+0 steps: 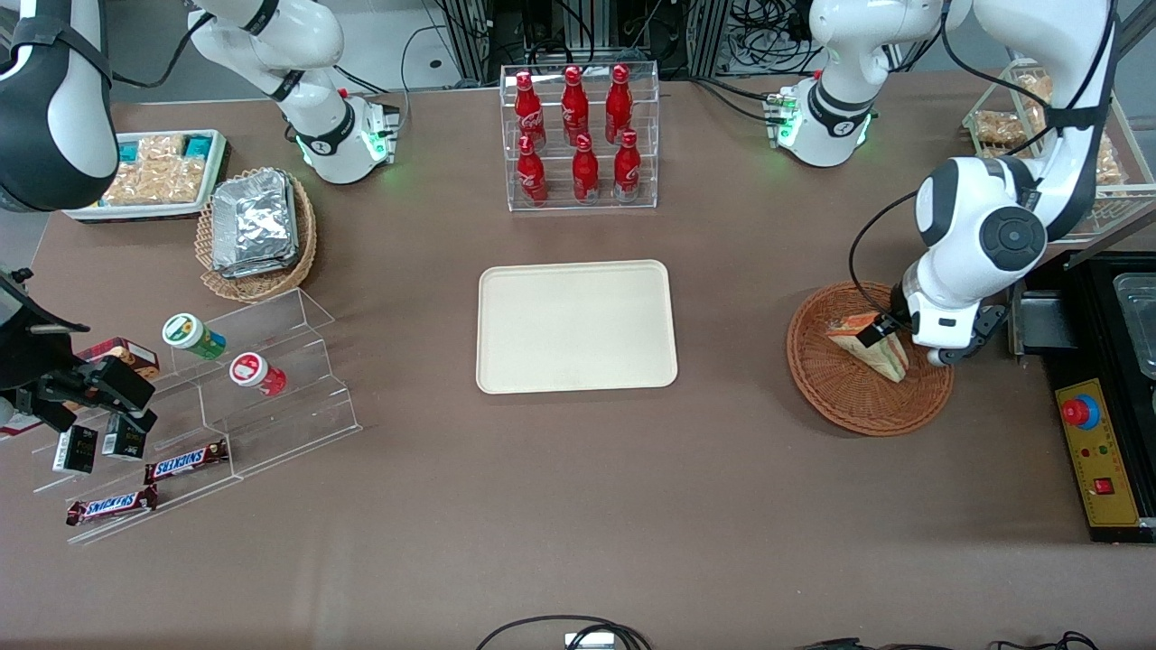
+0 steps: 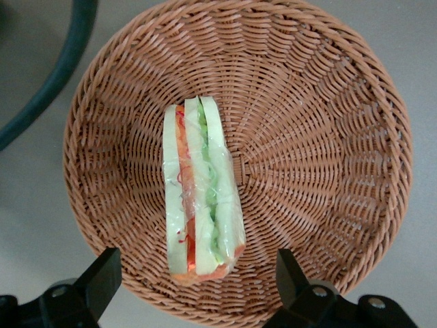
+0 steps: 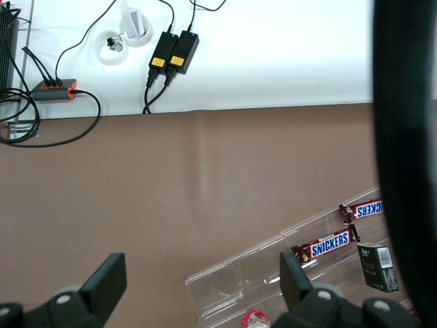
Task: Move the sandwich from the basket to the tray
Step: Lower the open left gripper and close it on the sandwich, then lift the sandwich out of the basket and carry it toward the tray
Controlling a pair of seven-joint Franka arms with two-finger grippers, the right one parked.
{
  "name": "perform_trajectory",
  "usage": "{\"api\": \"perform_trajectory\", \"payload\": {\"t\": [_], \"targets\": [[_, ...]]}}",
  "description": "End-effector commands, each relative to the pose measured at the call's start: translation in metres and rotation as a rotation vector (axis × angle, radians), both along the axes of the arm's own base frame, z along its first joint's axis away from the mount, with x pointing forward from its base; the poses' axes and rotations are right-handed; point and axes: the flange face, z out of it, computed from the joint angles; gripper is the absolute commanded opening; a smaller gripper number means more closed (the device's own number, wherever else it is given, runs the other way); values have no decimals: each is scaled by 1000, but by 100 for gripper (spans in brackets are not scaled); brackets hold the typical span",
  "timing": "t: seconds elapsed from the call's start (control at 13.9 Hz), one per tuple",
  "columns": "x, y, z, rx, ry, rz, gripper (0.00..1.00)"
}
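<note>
Gripper [image 2: 194,287] hovers released above the wrapped sandwich [image 2: 200,191] in the wicker basket [image 2: 328,137]; descend centred, fingers [image 2: 102,277] straddling its long sides

Reddish-brown woven basket [image 2: 328,137]; sandwich [image 2: 199,191] pale, green-orange-red layers; tray [image 1: 576,327] cream; tool [image 2: 198,283] black.

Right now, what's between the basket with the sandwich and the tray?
Only bare brown table, as the front view shows. The gripper hangs open over the sandwich in the basket, not toward the tray.
</note>
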Motion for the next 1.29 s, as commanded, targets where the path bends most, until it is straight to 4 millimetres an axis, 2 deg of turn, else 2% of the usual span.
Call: {"api": "perform_trajectory", "payload": {"t": [0.0,0.36,0.58,0.65,0.72,0.79,0.94,1.01,1.22], "targets": [[-4,2,-17,23,-20,34,100],[-2,1,-54,83,-20,76,100],[-1,0,-63,88,-26,99,100],[-1,-1,-63,87,-26,99,90],[-1,-1,-64,88,-27,114,35],[0,-1,-62,89,-31,133,0],[1,0,-59,92,-34,141,0],[5,0,-51,94,-47,151,0],[27,1,-11,142,10,147,0]]}}
